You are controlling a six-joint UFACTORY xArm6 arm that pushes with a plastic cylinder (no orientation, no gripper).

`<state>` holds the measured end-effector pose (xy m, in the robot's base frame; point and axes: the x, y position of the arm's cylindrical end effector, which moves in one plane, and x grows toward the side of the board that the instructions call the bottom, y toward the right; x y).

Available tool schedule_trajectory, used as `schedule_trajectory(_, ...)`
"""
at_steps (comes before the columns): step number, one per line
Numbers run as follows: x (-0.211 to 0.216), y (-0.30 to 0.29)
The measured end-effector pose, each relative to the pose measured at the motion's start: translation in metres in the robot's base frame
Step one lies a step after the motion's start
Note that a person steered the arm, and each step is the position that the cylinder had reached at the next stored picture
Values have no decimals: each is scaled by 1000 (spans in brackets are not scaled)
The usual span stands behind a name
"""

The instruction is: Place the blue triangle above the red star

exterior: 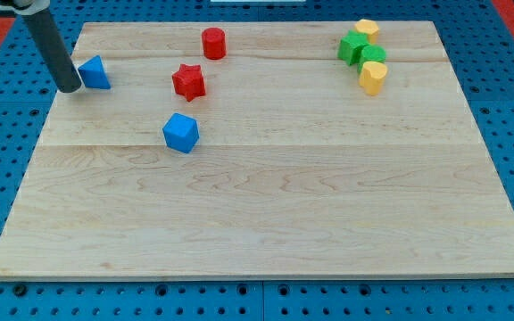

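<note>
camera view: one picture, looking down at a slant on a pale wooden board (pixel 266 205) that lies on a blue perforated table (pixel 507 107).
my tip: the dark rod comes down from the view's top left corner, and my tip (pixel 70 89) rests on the board near its left edge.
state of the end: it is only a plain rod, with no jaws to spread or press together, and it pinches nothing.
tip and nearest block: the tip stands just at the left side of the blue triangle (pixel 95 73); i cannot tell if they touch or if a thin gap is between them.
blue triangle: it sits near the board's left edge, in the upper part, to the view's left of the red star and a little higher than it.
red star: the red star (pixel 188 81) lies to the view's right of the triangle, apart from it.
red cylinder: the red cylinder (pixel 213 43) stands above the star, slightly to the right, close to the board's top edge.
blue cube: the blue cube (pixel 181 133) lies below the star, slightly to the left.
far group: at the view's top right, well apart from the tip, one yellow block (pixel 367 29), two green blocks (pixel 355 46) (pixel 373 56) and a second yellow block (pixel 373 78) are packed close together; their shapes are not clear to me.
</note>
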<state>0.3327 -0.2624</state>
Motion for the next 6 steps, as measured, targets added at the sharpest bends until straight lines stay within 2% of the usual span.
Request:
schedule_trajectory(1,-31,9)
schedule_trajectory(2,-41,17)
schedule_trajectory(3,-39,63)
schedule_trajectory(6,-40,105)
